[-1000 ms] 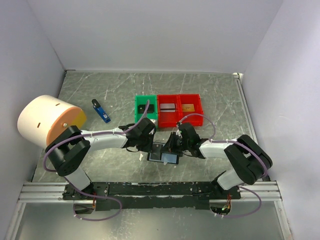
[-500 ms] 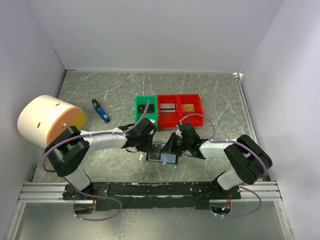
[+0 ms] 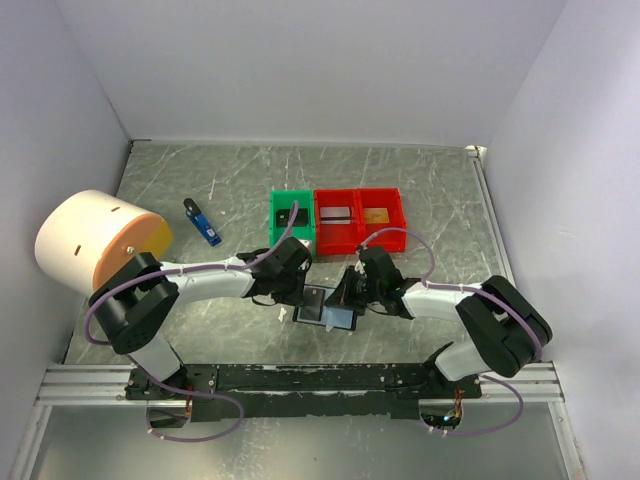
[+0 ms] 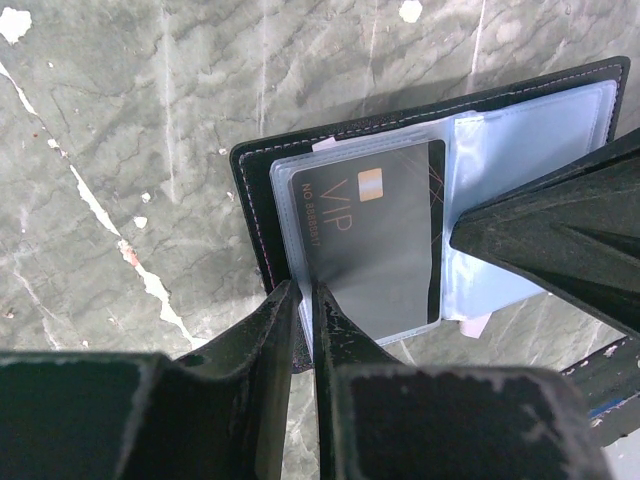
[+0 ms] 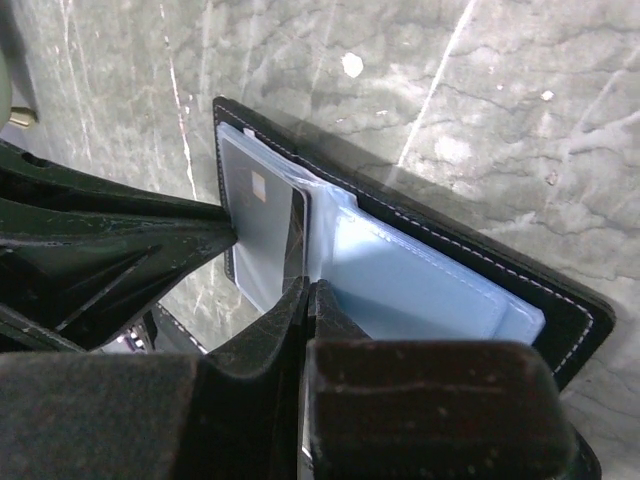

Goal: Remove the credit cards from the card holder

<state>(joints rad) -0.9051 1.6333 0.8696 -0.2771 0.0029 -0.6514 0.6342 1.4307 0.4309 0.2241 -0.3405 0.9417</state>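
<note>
Nearest the arm bases, the card holder (image 3: 326,312) lies open on the grey marbled table (image 3: 420,180), between the two arms. The left gripper (image 4: 305,300) is clenched on the holder's left edge, and the black cover and sleeve rim run in between its two fingers. The right gripper (image 5: 308,298) has its fingers pressed tight together. Its tips sit at the right edge of the dark grey VIP card (image 4: 372,240). Whether that edge is nipped between them I cannot tell, because the fingers cover it.

From overhead the holder is a dark and pale blue patch half hidden under both wrists. The wrist views show the card, which sits in the left clear sleeve and has a chip on its face. The right wrist view also shows the pale blue sleeves (image 5: 420,285) over the holder's right half; their contents cannot be made out.

Farther back, and only from overhead, three bins stand in a row:
- a green bin (image 3: 274,220) with a black card (image 3: 292,215)
- a middle red bin (image 3: 337,242) with a silvery card (image 3: 337,213)
- a right red bin (image 3: 396,205) with an orange-gold card (image 3: 377,214)

Left of the bins lies a blue stick (image 3: 203,222). A big white and orange cylinder (image 3: 90,240) stands at the table's left edge.
</note>
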